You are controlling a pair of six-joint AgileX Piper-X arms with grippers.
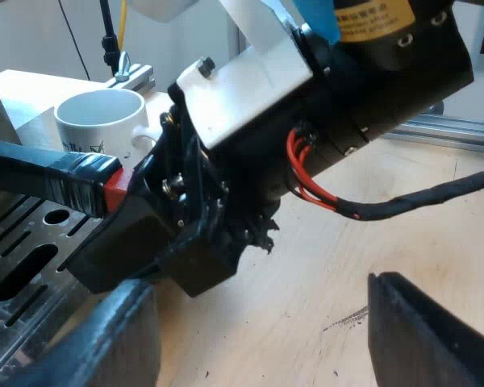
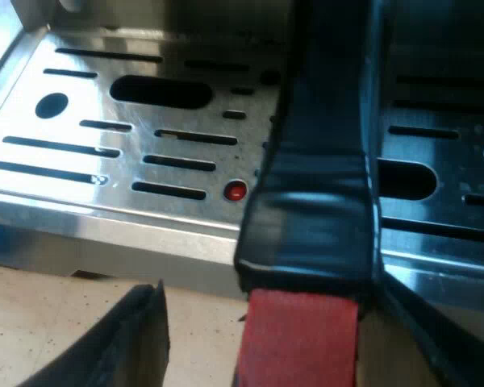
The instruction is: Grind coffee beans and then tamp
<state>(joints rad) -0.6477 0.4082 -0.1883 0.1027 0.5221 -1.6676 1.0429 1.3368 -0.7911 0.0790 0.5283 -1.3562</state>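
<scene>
Nearest, the right end effector (image 2: pixel 274 310) straddles the handle (image 2: pixel 319 161) just where the dark grip gives way to its red end (image 2: pixel 298 339). One finger lies against the handle's side and the other stands apart from it, so the jaws are open, not clamped. The handle runs outward above the machine's slotted metal drip tray (image 2: pixel 105 161); its metal head is hidden, so I cannot tell whether it is locked in. It is probably stiff and head-heavy, with a glossy grip that may slip. The best hold looks like the dark section just ahead of the red, squeezed squarely across. The left end effector (image 1: pixel 252 282) hangs open over the bare wooden surface (image 1: pixel 347 266), holding nothing, beside the right arm. Beyond them, a white mug (image 1: pixel 101 121) stands upright on the surface, near the tray.
</scene>
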